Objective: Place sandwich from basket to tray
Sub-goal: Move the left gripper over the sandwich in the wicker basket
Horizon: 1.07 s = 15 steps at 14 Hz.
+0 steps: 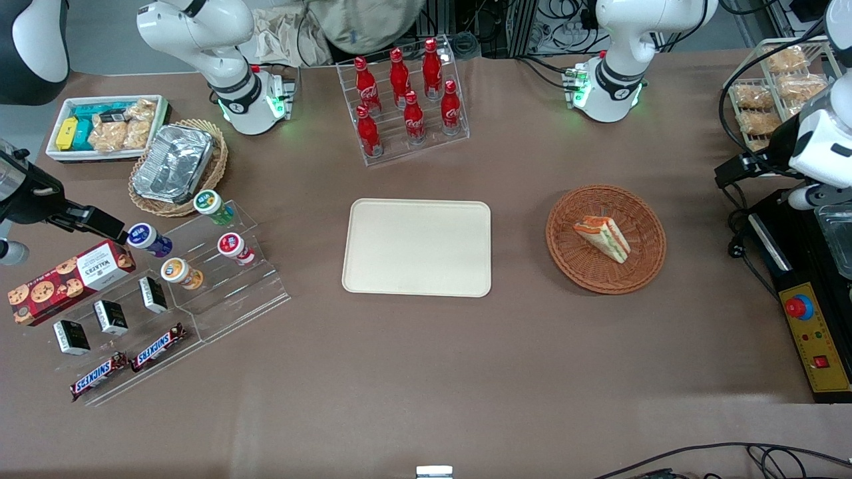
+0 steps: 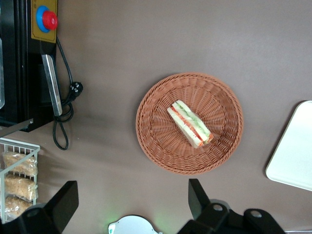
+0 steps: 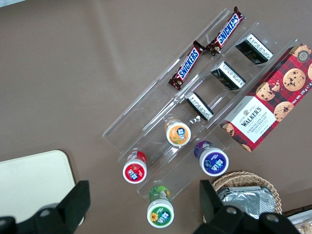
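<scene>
Lying in basket [image 1: 606, 239]: sandwich [image 1: 603, 238], 1 pc, wedge on its side, layered edge showing orange-red/green/pale; sits near basket centre, touching weave only. Basket on brown desk [image 1: 426, 372], toward working arm's end. Tray [image 1: 417, 247] beside basket, apart from it, nothing on it.

Tool [image 2: 134, 204]: held high above desk, off basket rim, fingers [image 2: 197, 195] spread wide, nothing between them. Sandwich lies well apart from tool, no contact.

Left wrist view adds: sandwich [image 2: 190, 124] filling seen edge-on, basket [image 2: 189, 123] whole, tray corner [image 2: 292, 151], black control box w/ red button [image 2: 48, 19], wire rack w/ bagged pastries [image 2: 19, 183]. Tool itself visible in front view, beside arm body at frame edge.

Front view adds: cola bottle rack [image 1: 406, 100], tan basket w/ foil container [image 1: 174, 163], white snack bin [image 1: 103, 126], acrylic stand w/ cups [image 1: 213, 253], cookie box [image 1: 66, 279], Snickers bars [image 1: 126, 366], all toward parked arm's end
</scene>
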Each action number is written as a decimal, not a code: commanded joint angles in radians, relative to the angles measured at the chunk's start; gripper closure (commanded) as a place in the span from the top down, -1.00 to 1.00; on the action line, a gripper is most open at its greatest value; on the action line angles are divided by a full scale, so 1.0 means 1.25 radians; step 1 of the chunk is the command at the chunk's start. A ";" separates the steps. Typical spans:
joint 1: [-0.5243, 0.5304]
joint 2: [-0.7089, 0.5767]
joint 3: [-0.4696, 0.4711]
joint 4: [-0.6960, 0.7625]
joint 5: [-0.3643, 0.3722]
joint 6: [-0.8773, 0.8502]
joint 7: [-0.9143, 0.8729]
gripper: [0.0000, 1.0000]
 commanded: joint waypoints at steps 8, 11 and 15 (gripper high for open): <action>-0.035 -0.019 -0.004 -0.045 0.012 0.037 -0.009 0.99; -0.050 -0.113 -0.007 -0.196 -0.003 0.097 -0.014 0.99; -0.049 -0.211 -0.046 -0.442 -0.006 0.298 -0.106 0.99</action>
